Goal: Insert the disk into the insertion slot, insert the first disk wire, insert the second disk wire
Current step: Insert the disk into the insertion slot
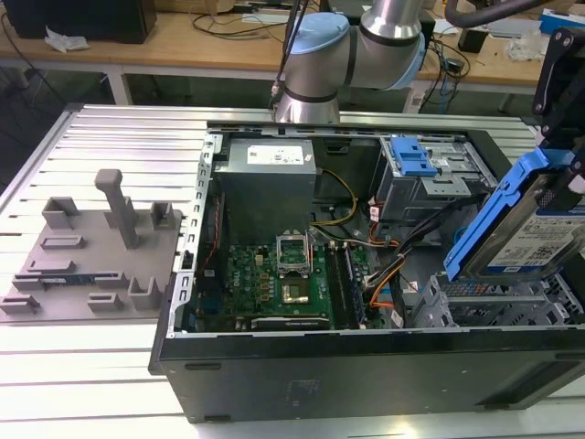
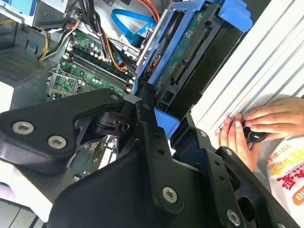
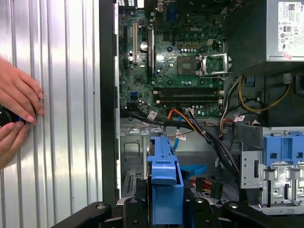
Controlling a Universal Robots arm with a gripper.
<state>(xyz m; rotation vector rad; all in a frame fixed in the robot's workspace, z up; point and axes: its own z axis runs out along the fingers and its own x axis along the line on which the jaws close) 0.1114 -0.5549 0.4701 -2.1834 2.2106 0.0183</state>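
My gripper [image 1: 559,157] is shut on the disk [image 1: 539,229], a silver drive with a white label in a bright blue caddy. It holds the disk tilted on edge above the right end of the open computer case. The insertion slot [image 1: 489,302], a grey perforated metal cage, lies just below the disk's lower end. In the first wrist view the caddy's blue edge [image 3: 165,183] stands between my black fingers [image 3: 135,209], over the grey cage [image 3: 133,159]. The second wrist view shows the disk's green underside [image 2: 190,45] in the caddy. Orange and blue wires [image 1: 384,285] lie loose beside the cage.
A taller grey bay with a blue latch [image 1: 416,165] stands behind the slot. The motherboard [image 1: 283,274] and power supply [image 1: 270,160] fill the case's left part. A grey fixture plate [image 1: 91,247] lies at the exterior view's left. A person's hands [image 3: 16,111] rest on the ribbed table beside the case.
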